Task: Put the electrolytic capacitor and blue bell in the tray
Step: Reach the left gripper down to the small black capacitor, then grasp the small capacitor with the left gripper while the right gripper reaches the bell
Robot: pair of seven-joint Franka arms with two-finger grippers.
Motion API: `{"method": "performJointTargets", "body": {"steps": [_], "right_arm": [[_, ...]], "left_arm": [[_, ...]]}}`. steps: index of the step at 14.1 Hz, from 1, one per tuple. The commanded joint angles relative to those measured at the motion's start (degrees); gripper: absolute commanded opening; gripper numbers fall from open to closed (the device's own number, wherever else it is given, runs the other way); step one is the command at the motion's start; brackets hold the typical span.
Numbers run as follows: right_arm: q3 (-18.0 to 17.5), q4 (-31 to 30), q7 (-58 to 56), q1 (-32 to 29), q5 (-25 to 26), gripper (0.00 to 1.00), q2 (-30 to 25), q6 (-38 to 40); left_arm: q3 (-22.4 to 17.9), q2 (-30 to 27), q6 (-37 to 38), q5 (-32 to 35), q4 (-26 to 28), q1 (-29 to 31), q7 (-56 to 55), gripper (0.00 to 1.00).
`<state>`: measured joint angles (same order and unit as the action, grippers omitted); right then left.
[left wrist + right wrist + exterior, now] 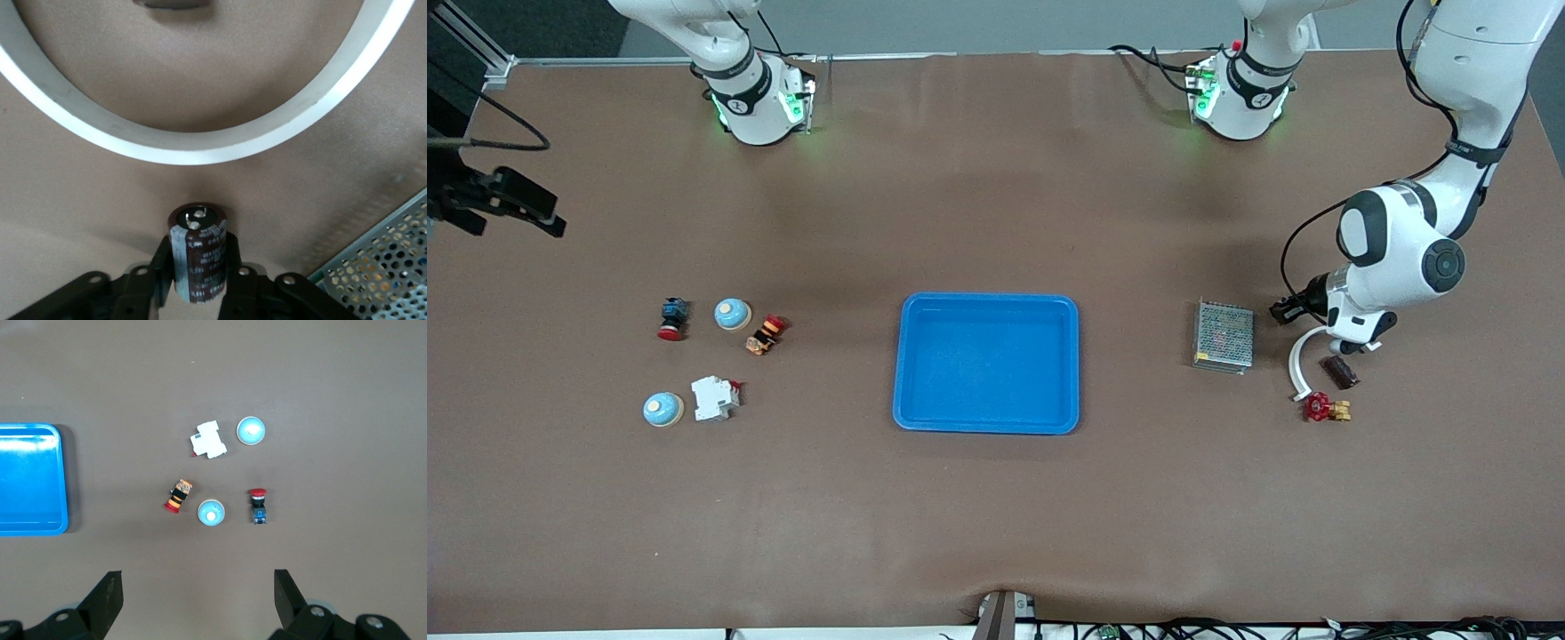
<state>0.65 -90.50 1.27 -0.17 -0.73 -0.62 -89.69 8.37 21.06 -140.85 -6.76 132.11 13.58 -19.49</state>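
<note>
Currently, the electrolytic capacitor (198, 252), a dark-brown cylinder with grey stripe, lies on the bench, clamped between left gripper (197, 267) fingers; right gripper (198, 593) fingers spread wide, empty.

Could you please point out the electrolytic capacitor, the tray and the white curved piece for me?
electrolytic capacitor (198, 257): left wrist view, on its dark printed sleeve.
tray (986, 298): front view, on its rim toward the robots.
white curved piece (200, 152): left wrist view, on the middle of the arc.
</note>
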Motion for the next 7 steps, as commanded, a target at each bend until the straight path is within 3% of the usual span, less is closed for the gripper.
{"method": "performJointTargets", "body": {"steps": [1,4,7], "right_arm": [[-0.03,-5.54,0.31,0.43,-0.41,1.0,1.06,-6.87],[0.06,-13.27,0.31,0.78,-0.41,1.0,1.41,-15.65],[0.06,-15.06,-0.39,-0.35,-0.32,1.0,5.53,-17.0]], "left_arm": [[0.5,0.92,-1.18,-1.06,-0.8,-0.65,-0.37,0.0],[1.64,-0.05,-0.57,-1.06,-2.9,-1.18,-0.46,0.0],[4.01,-1.62,-0.39,-0.71,-4.66,-1.18,-0.2,0.0]]}}
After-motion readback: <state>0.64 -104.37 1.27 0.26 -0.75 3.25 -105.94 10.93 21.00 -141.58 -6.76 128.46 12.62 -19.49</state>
